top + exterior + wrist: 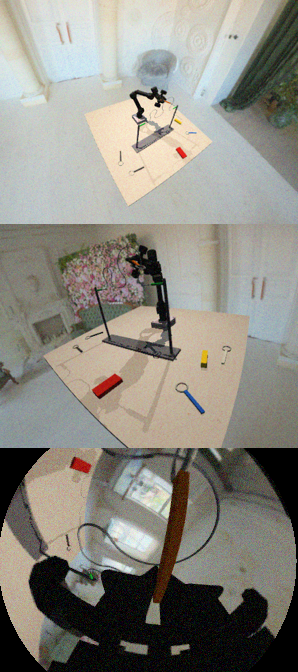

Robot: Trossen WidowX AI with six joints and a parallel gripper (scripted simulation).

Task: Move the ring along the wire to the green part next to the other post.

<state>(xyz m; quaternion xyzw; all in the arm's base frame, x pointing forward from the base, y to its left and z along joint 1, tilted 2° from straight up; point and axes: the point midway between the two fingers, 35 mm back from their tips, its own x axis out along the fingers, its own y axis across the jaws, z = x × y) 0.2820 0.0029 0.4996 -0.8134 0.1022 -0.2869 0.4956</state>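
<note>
Gripper point(163, 101) point(131, 261) point(157, 568) nearly closed on handle point(167, 102) point(135, 263) point(173, 533), prob. so ring can follow wire point(152, 110) point(118, 256) point(218, 510) w/o touching grey.

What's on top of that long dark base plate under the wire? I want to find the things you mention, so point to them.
Two upright posts point(137, 137) point(103, 314) stand on the base plate point(149, 140) point(117, 343), one near each end, with shadows across it. Its underside is hidden.

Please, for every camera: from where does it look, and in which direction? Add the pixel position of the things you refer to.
Top: high above, looking down at the table point(113, 136) point(219, 326); the whole arm shows.
Exterior: beside the table, looking across it at the wire stand point(155, 138) point(113, 341); the arm stands behind.
Wrist: on the arm, looking out past the gripper point(164, 101) point(131, 261) point(158, 583) along the orange handle point(167, 102) point(135, 263) point(174, 528).
Top and exterior share the red block point(181, 152) point(107, 386).
</note>
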